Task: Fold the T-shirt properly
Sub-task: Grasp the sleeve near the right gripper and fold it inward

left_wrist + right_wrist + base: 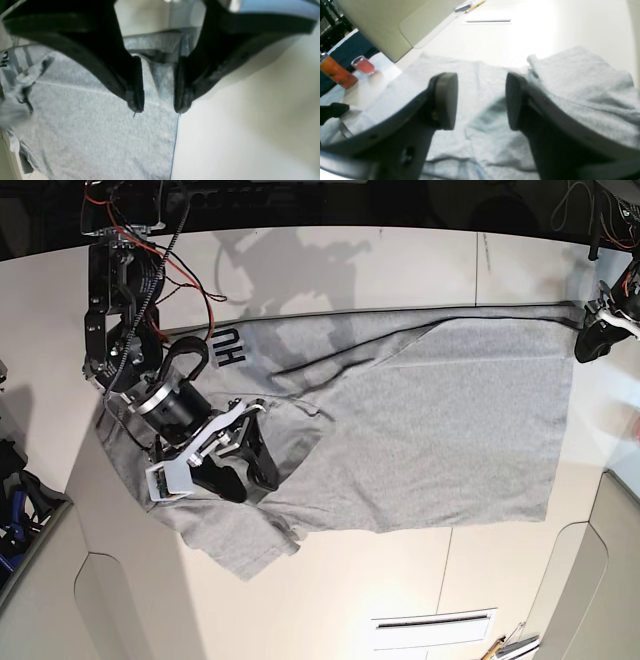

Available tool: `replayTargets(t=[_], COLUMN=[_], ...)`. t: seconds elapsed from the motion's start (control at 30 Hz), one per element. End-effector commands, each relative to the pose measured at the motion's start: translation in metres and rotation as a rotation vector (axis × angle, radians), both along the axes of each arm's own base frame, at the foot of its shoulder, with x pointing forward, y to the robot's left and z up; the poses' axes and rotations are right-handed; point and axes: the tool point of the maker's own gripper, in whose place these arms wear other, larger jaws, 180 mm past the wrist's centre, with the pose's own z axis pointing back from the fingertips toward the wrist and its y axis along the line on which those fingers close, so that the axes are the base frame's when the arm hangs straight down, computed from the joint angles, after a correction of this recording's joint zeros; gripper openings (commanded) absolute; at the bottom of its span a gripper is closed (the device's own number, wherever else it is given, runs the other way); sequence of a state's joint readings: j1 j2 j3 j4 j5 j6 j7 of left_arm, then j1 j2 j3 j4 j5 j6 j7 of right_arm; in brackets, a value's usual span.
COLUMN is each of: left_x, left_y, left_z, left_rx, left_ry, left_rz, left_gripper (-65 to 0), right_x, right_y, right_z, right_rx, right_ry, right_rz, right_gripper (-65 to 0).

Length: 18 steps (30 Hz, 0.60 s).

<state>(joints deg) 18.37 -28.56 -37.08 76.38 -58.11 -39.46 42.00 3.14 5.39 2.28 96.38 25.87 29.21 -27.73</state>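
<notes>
The heather-grey T-shirt (450,430) lies spread across the white table, with black lettering (228,345) showing at its upper left and a sleeve (240,545) at the lower left. My right gripper (250,473) hovers open over the rumpled left part of the shirt. In the right wrist view it (480,100) is empty above wrinkled cloth (490,140). My left gripper (592,338) sits at the shirt's top right corner. In the left wrist view it (158,107) is open, with the fingertips (135,103) astride the shirt's edge (175,140).
An orange bottle (335,72) and a glass of red liquid (363,65) stand beyond the shirt's far side in the right wrist view. A pencil (505,645) and a white slotted plate (435,630) lie near the table's front edge. Red wires (185,270) hang on the right arm.
</notes>
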Motion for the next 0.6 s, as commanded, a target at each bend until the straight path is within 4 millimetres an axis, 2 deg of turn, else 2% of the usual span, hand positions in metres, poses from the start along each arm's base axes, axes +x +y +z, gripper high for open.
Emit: replayTargets(t=[0.0,0.13,0.3,0.4,0.5,0.57], left_x=[0.009,0.009,0.014,0.02,0.026,0.028], left_y=[0.006,0.006,0.006,0.003,-0.002,-0.005], left_z=[0.017,0.017,0.029,0.043,0.055,0.059], left_rx=[0.019,0.02,0.039,0.066,0.088,0.096], left_ry=[-0.05,-0.051,-0.08,-0.114,-0.143,-0.155], left_rz=[-0.007,-0.009,-0.015,-0.036,-0.06,-0.07], left_gripper=[-40.9,-40.9,-40.9,-40.9,-40.9,-40.9], right_x=[0.005,0.008,0.007,-0.002,-0.016,-0.024], right_y=[-0.004,-0.026,-0.068,-0.089,-0.099,-0.104], right_z=[0.016,0.008,-0.004,-0.016,-0.032,-0.044], right_rx=[0.019,-0.011,-0.043,-0.066,-0.1,-0.14], right_ry=[-0.049,-0.007,0.048,0.082,0.126,0.155], right_rz=[-0.006,-0.055,-0.15,-0.193,-0.199,-0.204], right_gripper=[-34.4,-34.5,-36.1,-49.3,-65.0,-65.0])
